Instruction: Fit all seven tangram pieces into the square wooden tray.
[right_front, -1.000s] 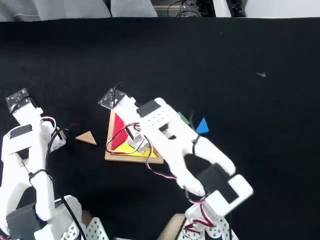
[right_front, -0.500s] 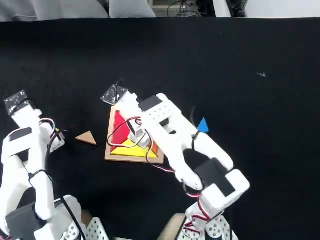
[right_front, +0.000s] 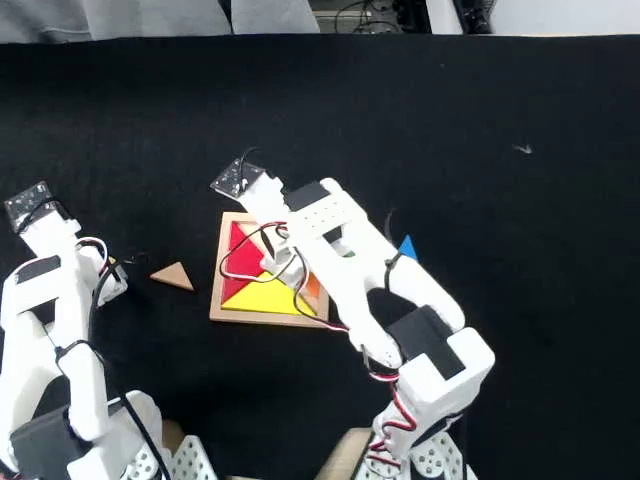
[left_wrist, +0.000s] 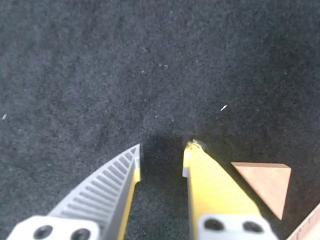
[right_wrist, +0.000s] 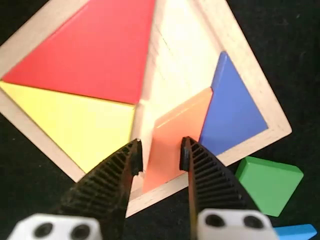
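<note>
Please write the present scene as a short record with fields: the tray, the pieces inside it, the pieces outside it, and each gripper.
tray: square wooden tray on the black cloth, partly filled
inside: red triangle, yellow triangle, orange piece, dark blue triangle
outside: green piece and light blue triangle on one side of the tray, tan triangle on the other
left gripper: open, empty, over the cloth beside the tan triangle
right gripper: open, over the tray at the orange piece
</note>
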